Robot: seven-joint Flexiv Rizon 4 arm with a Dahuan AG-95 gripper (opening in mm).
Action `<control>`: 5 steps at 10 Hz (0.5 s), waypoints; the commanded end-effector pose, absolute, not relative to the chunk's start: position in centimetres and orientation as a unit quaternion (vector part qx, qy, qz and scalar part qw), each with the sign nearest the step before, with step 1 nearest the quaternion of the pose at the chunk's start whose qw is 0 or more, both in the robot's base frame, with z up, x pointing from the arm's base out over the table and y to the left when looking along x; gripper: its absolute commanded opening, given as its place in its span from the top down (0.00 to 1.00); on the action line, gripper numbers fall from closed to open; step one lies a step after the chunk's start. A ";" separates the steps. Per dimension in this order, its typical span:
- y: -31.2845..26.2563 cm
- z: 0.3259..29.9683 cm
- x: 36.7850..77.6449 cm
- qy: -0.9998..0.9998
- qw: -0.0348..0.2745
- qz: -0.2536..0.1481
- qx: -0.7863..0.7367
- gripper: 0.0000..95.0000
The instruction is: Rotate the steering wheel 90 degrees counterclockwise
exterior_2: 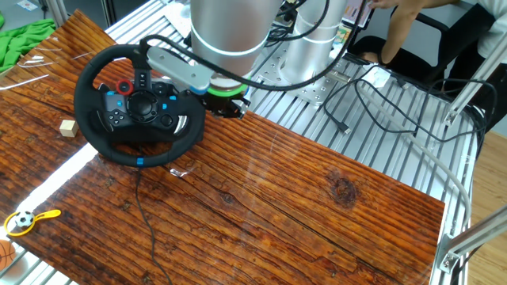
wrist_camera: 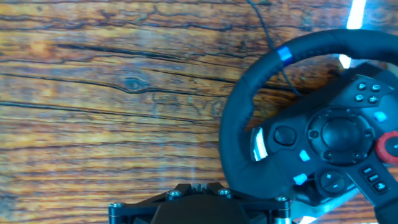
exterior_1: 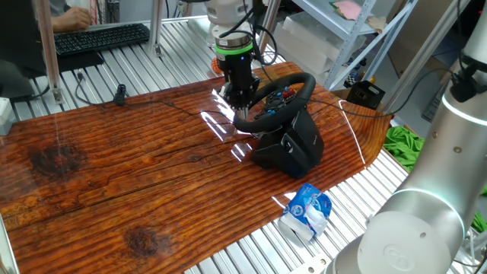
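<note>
The black steering wheel stands tilted on its bulky black base at the far right of the wooden table. It also shows in the other fixed view, with a blue mark at the near side of the rim. My gripper hangs tilted at the rim's left side. In the hand view my gripper has its fingers pressed together, just left of the rim and holding nothing. The fingertips are hidden in the other fixed view.
A crumpled blue and white bag lies on the slatted frame past the table's edge. A small wooden cube and a yellow toy with a football lie near the wheel. A cable runs from the wheel. A second grey arm stands at the right.
</note>
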State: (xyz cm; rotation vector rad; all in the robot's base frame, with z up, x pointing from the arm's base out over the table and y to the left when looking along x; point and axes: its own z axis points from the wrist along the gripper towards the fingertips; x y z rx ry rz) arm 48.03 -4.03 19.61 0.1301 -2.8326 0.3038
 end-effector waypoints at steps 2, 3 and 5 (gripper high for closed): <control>-5.0 19.6 48.7 -0.983 0.145 0.105 0.041 1.00; -5.1 19.7 48.9 -0.983 0.143 0.105 0.035 1.00; -5.9 19.7 49.5 -0.984 0.148 0.100 0.028 1.00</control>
